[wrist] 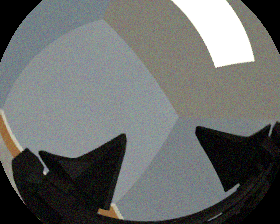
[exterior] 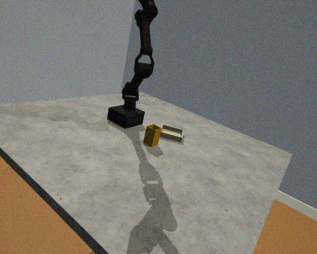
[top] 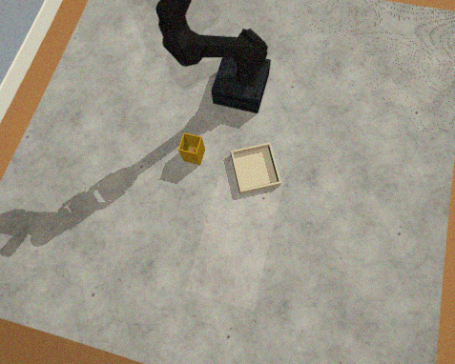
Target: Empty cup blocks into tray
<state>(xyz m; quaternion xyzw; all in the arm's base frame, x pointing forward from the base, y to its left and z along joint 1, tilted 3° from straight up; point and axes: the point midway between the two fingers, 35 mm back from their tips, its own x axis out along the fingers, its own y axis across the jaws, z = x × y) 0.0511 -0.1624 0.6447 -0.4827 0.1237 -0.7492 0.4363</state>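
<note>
Cup job: 0 steps done; grasp, carry, tip and final hold or set-down all remain.
Bench (top: 328,248) (exterior: 105,173): carries cup and tray.
Arm (top: 216,46) (exterior: 145,36): raised, at the far side.
End effector (wrist: 161,133): fingers wide, holding nothing.
Tray (top: 272,164) (exterior: 172,136): right of the cup; 0 blocks visible inside.
Cup (top: 191,157) (exterior: 151,137): upright, left, near the tray.
Blocks: probably in the cup; count unclear.

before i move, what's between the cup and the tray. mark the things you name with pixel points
Just a bare strip of tabletop separates the cup (top: 193,156) (exterior: 151,137) from the tray (top: 276,164) (exterior: 173,135); the top view shows it.
</note>
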